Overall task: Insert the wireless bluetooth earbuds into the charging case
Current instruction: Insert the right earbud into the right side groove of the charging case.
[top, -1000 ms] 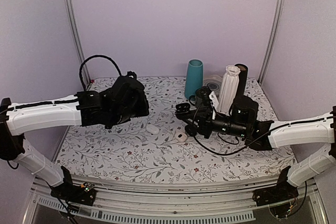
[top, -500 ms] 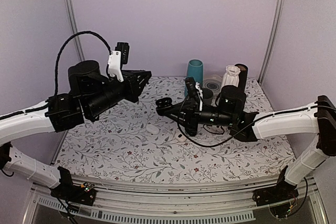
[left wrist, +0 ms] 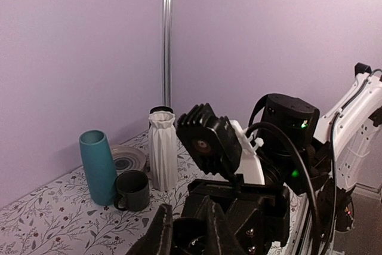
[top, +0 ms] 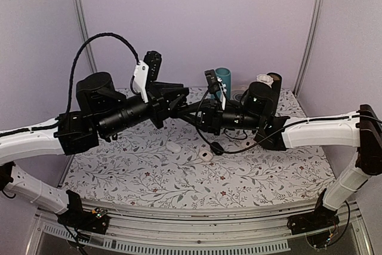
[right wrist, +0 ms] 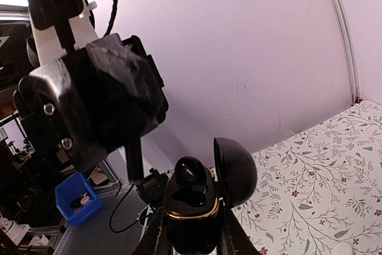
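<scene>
Seemingly half done: the right gripper (right wrist: 192, 240) has its jaws clamped on the open black charging case (right wrist: 204, 201), held aloft with one earbud (right wrist: 190, 172) seated, while the left gripper (left wrist: 185, 234) keeps its jaws shut at the case's 9 o'clock, second bud unseen.

Right of the tall teal cylindrical tumbler (top: 223, 76) on the floral-print bench (top: 137, 177) stand a small dark mug (left wrist: 132, 190) and a white ribbed vase (left wrist: 163, 156). In front of the tumbler, leftward, a white oval case (top: 173, 146) lies on the bench. Higher up, an open black oval charging case (right wrist: 191, 207) sits in the right gripper (right wrist: 192, 234).
</scene>
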Controlling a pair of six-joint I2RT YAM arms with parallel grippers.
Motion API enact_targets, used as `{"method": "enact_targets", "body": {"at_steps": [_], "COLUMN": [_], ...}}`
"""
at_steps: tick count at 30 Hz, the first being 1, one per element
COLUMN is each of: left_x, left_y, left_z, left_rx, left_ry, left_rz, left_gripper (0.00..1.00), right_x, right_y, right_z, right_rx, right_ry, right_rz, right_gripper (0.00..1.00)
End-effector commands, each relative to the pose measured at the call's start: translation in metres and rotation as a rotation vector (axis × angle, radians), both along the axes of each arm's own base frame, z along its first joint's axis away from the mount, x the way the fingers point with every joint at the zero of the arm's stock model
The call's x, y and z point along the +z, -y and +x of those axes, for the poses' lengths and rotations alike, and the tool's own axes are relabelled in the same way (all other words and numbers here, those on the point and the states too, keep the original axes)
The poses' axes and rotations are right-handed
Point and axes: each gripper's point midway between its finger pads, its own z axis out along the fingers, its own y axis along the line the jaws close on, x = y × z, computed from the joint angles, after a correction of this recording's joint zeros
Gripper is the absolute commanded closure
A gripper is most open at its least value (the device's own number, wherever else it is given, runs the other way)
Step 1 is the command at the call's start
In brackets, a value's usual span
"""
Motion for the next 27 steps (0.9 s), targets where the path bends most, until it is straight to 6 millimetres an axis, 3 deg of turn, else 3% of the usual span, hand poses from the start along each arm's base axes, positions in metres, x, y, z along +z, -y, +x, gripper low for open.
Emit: {"method": "enact_targets", "body": {"at_steps": [1, 7, 13, 27], "left_x": [-0.001, -0.002, 0.006, -0.004], "left_y": [0.014, 0.013, 0.005, -0.003], "left_z": [-0.009, -0.011, -0.01, -0.005], "left_rx": [-0.043, -0.028, 0.007, 0.062], "left_ry": [0.063, 0.089, 0.125, 0.144], "left_rz": [0.041, 0.063, 0.087, 0.158], "left_gripper": [1.0, 1.0, 1.0, 1.0], "right_x": [0.019, 0.033, 0.032, 0.041], "right_y": [-0.006, -0.003, -0.001, 0.002], "right_z": [-0.011, -0.019, -0.02, -0.015], "right_rx": [0.051, 0.064, 0.055, 0.015], "right_ry": [-0.004, 0.001, 0.005, -0.008], "right_rz": [0.04, 0.06, 0.049, 0.046], "right_gripper": [0.97, 0.97, 0.97, 0.97]}}
